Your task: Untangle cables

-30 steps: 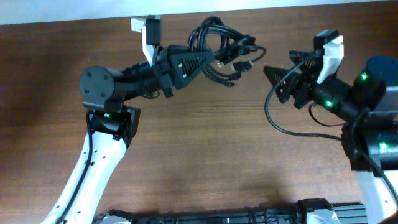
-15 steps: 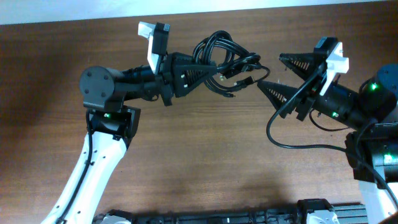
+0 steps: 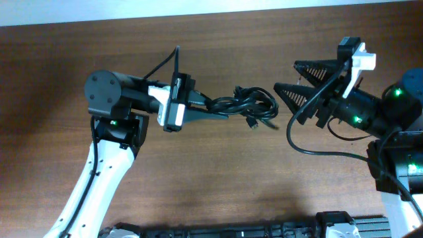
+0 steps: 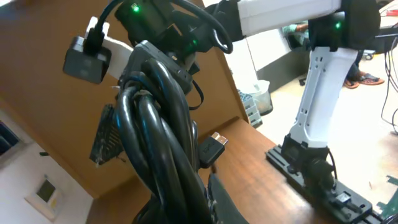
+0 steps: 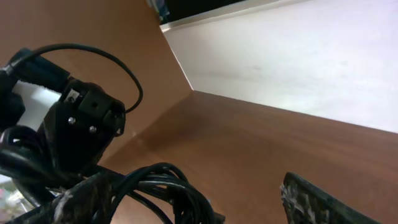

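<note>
Where the overhead view takes in the whole station, the entries run as follows.

Broad brown wood-grain desk: carries both arms, with a pale wall along its far edge.

Left arm, black joints on a white link: reaches rightward across the middle of the desk.

Right arm, black with green indicator lights: reaches leftward from the right edge, a thick black wire looping beneath it.

Right pincer, two black triangular ribbed fingers: spread wide, nothing between them. It faces the bundle and stands just right of it, apart from it. Both fingers show at the lower edge of the right wrist view.

Left pincer, black, seen edge-on from above: clamped on one end of the bundle, with the cords running straight out of it to the right.

Thin black flexible cables, knotted into one bundle of overlapping loops: at mid-desk, between the two pincers. They fill the left wrist view as thick twisted strands. The bundle does not touch the desk.

Small black plug with a metal tip: hangs from the near side of the bundle.
</note>
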`<action>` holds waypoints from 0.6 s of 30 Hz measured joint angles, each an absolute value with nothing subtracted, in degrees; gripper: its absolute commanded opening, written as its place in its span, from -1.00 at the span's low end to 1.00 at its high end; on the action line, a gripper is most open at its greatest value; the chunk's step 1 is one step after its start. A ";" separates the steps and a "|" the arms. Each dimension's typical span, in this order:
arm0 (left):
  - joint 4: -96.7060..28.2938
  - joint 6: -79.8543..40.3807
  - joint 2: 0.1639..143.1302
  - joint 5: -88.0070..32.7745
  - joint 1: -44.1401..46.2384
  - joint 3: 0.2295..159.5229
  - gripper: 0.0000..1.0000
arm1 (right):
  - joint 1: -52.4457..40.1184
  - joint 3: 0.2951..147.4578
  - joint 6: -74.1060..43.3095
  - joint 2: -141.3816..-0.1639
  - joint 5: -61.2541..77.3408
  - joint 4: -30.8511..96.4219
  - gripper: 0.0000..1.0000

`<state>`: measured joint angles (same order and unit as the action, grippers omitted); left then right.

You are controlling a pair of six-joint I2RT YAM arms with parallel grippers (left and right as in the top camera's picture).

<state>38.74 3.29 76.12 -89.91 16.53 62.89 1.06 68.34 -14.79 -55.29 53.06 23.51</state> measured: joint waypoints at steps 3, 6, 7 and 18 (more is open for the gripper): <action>38.19 5.17 76.12 -90.06 16.53 62.89 -1.00 | 1.06 68.36 -15.55 -55.44 53.06 23.68 0.68; 36.05 5.32 76.05 -89.23 16.53 62.87 -1.00 | 1.06 68.36 -16.27 -56.03 53.06 24.49 0.68; 34.81 4.73 76.05 -87.85 16.53 62.87 -1.00 | 1.06 68.36 -16.29 -56.47 53.04 24.47 0.68; 18.57 -62.59 75.90 -26.76 16.56 62.78 -1.00 | 1.06 68.34 -16.49 -59.96 52.31 28.23 0.67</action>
